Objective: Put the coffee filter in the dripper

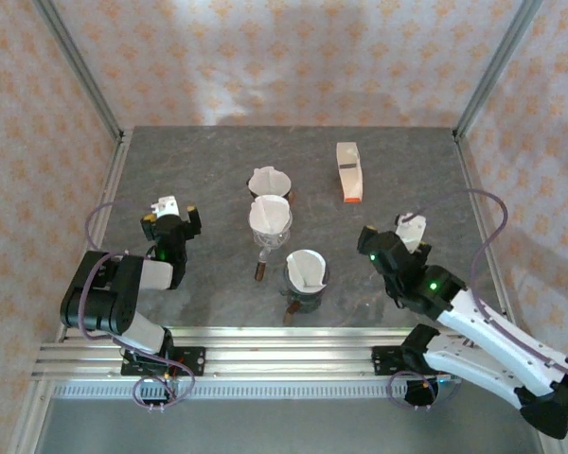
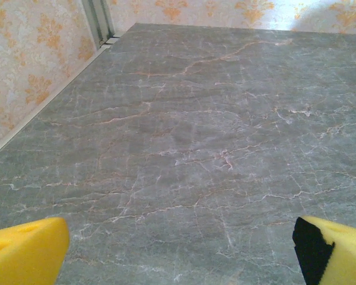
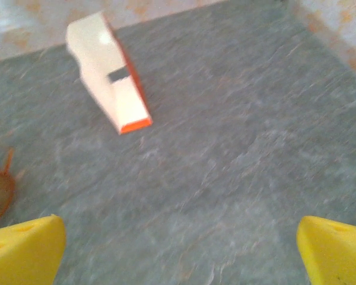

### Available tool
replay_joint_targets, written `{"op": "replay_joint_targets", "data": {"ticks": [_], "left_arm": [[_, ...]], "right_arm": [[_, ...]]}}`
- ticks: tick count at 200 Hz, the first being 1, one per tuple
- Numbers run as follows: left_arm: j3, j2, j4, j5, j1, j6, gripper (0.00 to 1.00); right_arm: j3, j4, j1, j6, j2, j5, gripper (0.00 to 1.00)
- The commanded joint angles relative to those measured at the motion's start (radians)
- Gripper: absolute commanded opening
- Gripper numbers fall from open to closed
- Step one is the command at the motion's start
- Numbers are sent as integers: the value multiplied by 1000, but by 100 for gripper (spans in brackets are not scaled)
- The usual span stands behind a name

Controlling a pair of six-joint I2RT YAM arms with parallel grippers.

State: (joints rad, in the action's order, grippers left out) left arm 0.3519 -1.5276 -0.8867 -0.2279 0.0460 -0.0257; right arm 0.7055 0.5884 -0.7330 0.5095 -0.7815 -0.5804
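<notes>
Left gripper [image 1: 176, 208] and right gripper [image 1: 413, 228] are held wide, empty, either side of middle dripper. Its paper filter [image 1: 308, 268] could be dislodged if brushed.

A lab test booth dressed up like a home: grey marble counter [image 1: 218, 161], floral wallpaper [image 1: 293, 57] on three sides, bare aluminium posts [image 1: 80, 68], robot arms [image 1: 123, 293] bolted to a metal rail [image 1: 284, 359].

grey marbled table [image 1: 218, 161] with three drippers [image 1: 269, 183] [image 1: 270, 222] [image 1: 306, 274] and a white-orange box [image 1: 349, 172]
</notes>
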Motion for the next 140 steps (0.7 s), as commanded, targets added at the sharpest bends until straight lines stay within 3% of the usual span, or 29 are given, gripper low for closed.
{"op": "replay_joint_targets", "data": {"ticks": [1, 24, 53, 73, 103, 140], "left_arm": [[23, -1, -15, 11, 10, 24, 100], [24, -3, -15, 10, 10, 23, 100], [25, -3, -14, 9, 9, 22, 100], [25, -3, -14, 10, 9, 21, 100], [24, -3, -15, 11, 10, 24, 100], [24, -3, -16, 11, 9, 23, 100]], "right_arm": [[-23, -244, 100, -195, -44, -62, 100], [-111, -503, 239, -364, -95, -52, 100], [-201, -729, 476, -472, -206, 83, 100], [-264, -895, 578, -494, -300, 186, 100], [-328, -1182, 609, -544, -436, 245, 100], [-291, -1278, 623, -561, -600, 296, 100]]}}
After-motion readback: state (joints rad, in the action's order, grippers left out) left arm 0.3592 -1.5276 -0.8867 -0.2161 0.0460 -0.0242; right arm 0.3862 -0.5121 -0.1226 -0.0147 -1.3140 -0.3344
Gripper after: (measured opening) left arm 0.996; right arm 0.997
